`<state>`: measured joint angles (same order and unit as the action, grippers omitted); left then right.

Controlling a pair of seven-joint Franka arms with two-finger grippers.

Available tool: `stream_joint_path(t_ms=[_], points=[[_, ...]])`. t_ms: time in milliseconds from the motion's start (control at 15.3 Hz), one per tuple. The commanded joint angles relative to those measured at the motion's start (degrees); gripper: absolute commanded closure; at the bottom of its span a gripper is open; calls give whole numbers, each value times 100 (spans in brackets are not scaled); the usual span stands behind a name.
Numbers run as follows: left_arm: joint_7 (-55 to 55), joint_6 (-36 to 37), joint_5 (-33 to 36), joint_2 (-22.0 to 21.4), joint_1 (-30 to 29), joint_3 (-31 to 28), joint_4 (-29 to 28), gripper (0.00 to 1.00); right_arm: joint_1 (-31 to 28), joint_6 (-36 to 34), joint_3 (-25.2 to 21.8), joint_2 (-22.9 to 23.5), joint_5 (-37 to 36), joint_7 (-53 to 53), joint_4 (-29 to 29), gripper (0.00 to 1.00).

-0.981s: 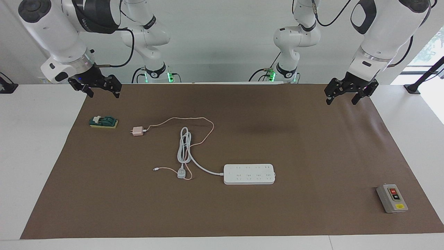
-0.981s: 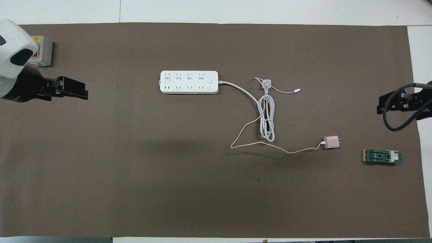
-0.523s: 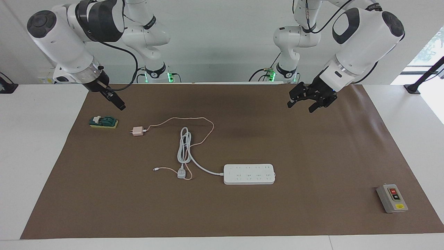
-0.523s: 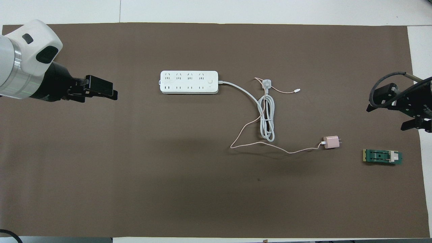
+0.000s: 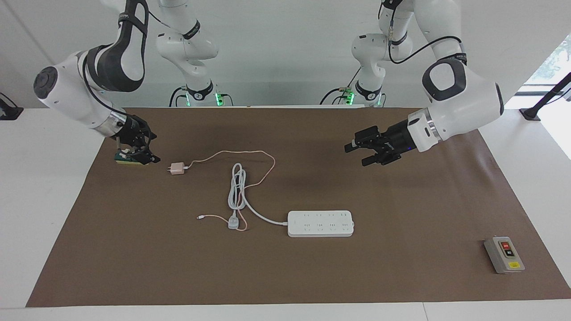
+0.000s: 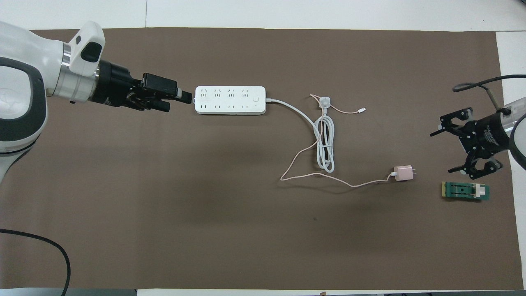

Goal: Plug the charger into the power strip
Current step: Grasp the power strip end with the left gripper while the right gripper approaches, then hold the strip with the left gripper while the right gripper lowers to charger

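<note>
So basically nothing is done yet on this one. The charger (image 5: 177, 168) is lying loose on the brown mat (image 5: 401, 200), prongs pointing toward the right arm's end of the table, nearer to me than the power strip (image 5: 320, 223) and well apart from it toward the right arm's end. Its thin pink cable (image 5: 241, 154) is looping across the strip's bundled white cord (image 5: 237, 189). Every socket on the strip is looking empty. I'm holding my right gripper (image 5: 136, 147) up in the air near the charger, more or less over the little green block (image 6: 465, 191) beside it, fingers spread wide with nothing in them. My left gripper (image 5: 362, 151) is hanging over bare mat, off the strip's end that points toward the left arm's side, also holding nothing, and its fingers look parted. The grey switch box (image 5: 503, 254) is sitting well apart from the strip, not involved. Still to do, I reckon: pick up the charger, carry it over, line up the prongs, push it in.
</note>
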<state>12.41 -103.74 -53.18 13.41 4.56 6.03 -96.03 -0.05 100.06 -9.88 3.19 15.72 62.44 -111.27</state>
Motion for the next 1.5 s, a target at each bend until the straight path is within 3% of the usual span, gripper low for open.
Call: stream_joint_path(t_ms=[0,262,458,720,1439], points=[[996,-182,-1119,-50,-43,12,-705,0,23,303,48,40,220,330,-272,0],[2544,-16,-2597,74,-140,21,-1706,0,-118,882,48,-47,545,120,-991,0],[3056,125,-3162,144,-87,21,-2174,0,-118,1226,48,-21,590,-223,-1151,0],[3242,793,-3892,732,-87,21,-2166,0,-380,1605,48,23,1011,-1267,-1651,0],[3320,275,-4780,997,660,12,-1886,0,-390,2035,48,524,1249,-1595,-1907,0]])
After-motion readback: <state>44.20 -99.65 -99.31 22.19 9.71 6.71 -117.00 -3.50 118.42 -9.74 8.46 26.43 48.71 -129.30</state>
